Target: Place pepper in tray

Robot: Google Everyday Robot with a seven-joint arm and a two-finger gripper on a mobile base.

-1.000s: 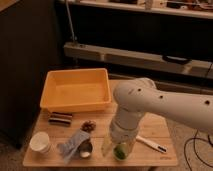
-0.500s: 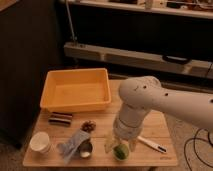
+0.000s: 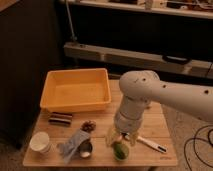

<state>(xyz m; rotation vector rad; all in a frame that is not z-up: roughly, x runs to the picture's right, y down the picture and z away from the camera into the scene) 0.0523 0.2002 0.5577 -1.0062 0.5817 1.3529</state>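
Where the white arm [image 3: 142, 95] bends down over the front of the wooden counter [image 3: 157, 125], its thick wrist hides most of the claw [image 3: 119, 141]. Claw hangs well above the pepper [image 3: 120, 150], near the counter's front edge. Its fingers are partly spread, pinching nothing. No contact with the pepper.

Pepper: small, dark green, rounded, down at counter level. Its upper part shows between the claw's fingers. It lies outside the tray [image 3: 75, 103], well apart from it, to the front and right.

Tray: large yellow-orange bin, back left of the counter, raised sides, inside bare as far as seen. Its right rear corner is just beside the arm.

Left front: white cup [image 3: 40, 142], upright. Beside it a crumpled grey-blue cloth or bag [image 3: 71, 145]; which one, hard to say. A round metallic item [image 3: 86, 149] touches or overlaps it; identity unclear. Dark oblong object [image 3: 60, 118] lies in front of the tray. Small brown lump [image 3: 89, 125] near it, too blurred to name.

Right of the pepper: white pen-like stick [image 3: 150, 144], lying slantwise, inner end hidden under the arm.

Arm runs off the right edge. Cable [image 3: 197, 145] loops on the floor, cut off there too.
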